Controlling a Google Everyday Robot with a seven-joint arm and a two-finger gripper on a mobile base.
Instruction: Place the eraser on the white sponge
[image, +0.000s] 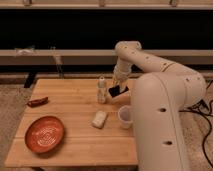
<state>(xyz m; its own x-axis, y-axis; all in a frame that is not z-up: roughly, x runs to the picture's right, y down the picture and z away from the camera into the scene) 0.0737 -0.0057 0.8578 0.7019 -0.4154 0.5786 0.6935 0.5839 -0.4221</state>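
Observation:
The eraser (117, 91) is a flat black block, held tilted above the table just right of the upright white bottle (102, 89). My gripper (119, 88) hangs from the white arm at the table's far right side and is shut on the eraser. The white sponge (99, 119) lies on the wooden table (75, 150), nearer the front and a little left of the gripper. The eraser is well apart from the sponge.
A translucent plastic cup (125, 116) stands right of the sponge, close to my arm's big white body (160, 115). A red-orange bowl (45, 134) sits front left. A dark red object (37, 102) lies at the left edge.

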